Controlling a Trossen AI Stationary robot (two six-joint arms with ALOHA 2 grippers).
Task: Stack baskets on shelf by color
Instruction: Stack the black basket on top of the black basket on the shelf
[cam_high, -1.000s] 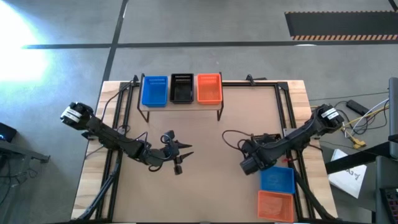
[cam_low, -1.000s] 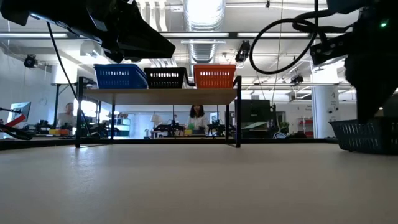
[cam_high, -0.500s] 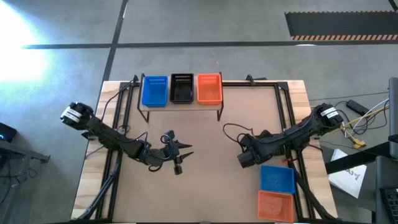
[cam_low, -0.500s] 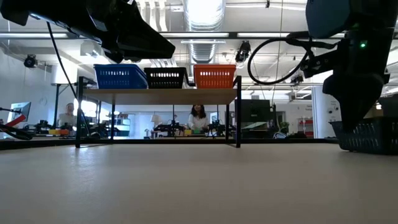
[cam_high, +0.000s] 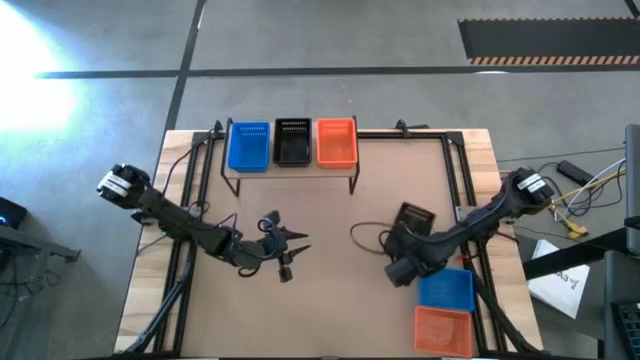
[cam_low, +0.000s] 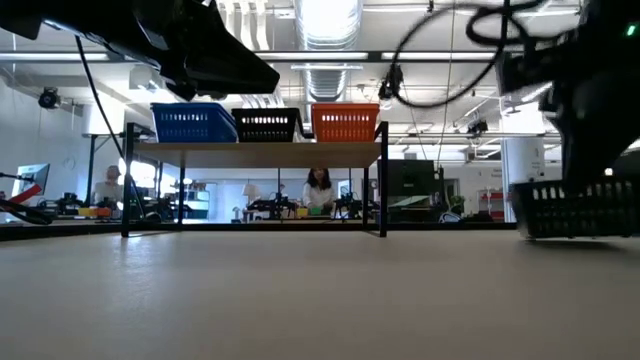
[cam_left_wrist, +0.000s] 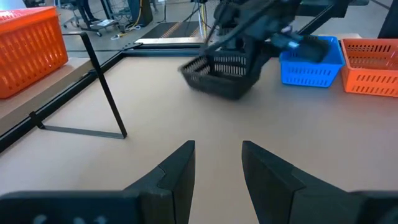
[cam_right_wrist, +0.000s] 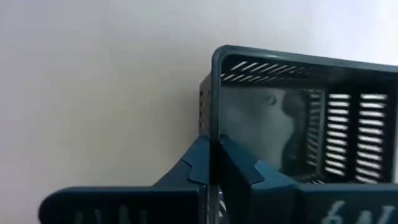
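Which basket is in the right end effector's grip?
The loose black basket, its wall pinched by the shut right end effector. The other black basket sits on the shelf.

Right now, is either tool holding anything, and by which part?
Right tool is shut on the black basket, pinching its wall at the rim. Left tool holds nothing.

You have open tabletop (cam_high: 340, 225) between the shelf (cam_high: 290, 168) and both arms. 3 baskets fill the shelf top. The blue basket (cam_high: 446, 289) and orange basket (cam_high: 443, 328) block the near right corner.
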